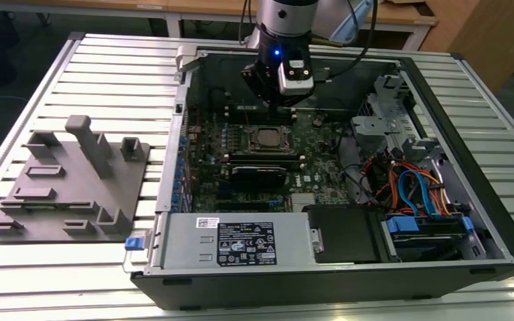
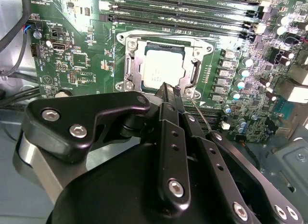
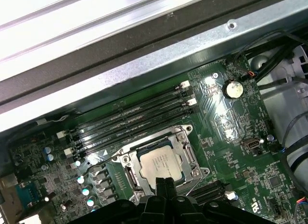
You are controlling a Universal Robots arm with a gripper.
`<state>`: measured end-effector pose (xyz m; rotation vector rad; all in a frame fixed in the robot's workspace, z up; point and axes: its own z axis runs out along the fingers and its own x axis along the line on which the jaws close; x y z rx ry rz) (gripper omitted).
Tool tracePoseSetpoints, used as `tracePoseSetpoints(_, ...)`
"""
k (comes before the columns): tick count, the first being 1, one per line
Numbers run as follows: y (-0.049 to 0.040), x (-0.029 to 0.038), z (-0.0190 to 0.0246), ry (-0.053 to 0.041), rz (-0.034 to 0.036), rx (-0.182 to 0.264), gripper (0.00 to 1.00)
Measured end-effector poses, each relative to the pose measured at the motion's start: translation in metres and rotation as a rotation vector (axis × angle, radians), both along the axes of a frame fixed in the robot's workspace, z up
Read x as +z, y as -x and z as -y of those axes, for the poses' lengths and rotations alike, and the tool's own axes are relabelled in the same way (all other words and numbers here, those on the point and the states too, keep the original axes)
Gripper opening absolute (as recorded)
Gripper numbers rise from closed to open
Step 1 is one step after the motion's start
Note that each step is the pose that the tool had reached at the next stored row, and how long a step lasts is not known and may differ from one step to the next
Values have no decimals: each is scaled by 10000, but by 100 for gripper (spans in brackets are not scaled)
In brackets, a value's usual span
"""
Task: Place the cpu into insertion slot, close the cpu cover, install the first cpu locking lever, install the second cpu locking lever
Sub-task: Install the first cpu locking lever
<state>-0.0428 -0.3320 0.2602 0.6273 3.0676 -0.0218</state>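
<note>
The cpu (image 2: pixel 160 70) lies flat in the insertion slot (image 2: pixel 166 46) on the green board, its silver-grey top facing up. The silvery cpu cover (image 2: pixel 163 38) lies down around it, and the chip shows through the cover's window. My gripper (image 2: pixel 169 89) hovers just off one edge of the socket, shut with nothing between its fingers. A thin metal lever rod (image 2: pixel 201 115) runs from a socket corner past the fingers. In the first wrist view the cpu (image 3: pixel 160 162) sits just beyond the gripper (image 3: pixel 163 184). The exterior view has the gripper (image 1: pixel 280 107) above the cpu (image 1: pixel 264 138).
Long black memory slots (image 3: pixel 130 120) run beside the socket. The open computer case's wall (image 3: pixel 144 65) rises behind them. A power supply (image 1: pixel 239 241), drive bays and coloured cables (image 1: pixel 417 194) fill the near and right side. A grey fixture block (image 1: pixel 69 187) stands at the exterior view's left.
</note>
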Motion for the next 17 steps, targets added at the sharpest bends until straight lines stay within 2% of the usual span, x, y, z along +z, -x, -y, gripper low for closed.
tracePoseSetpoints(6,7,-1,0,1,0,87,10)
tracePoseSetpoints(13,7,-27,0,1,-1,1336,10)
tracePoseSetpoints(17,48,-36,0,0,1,1550,10)
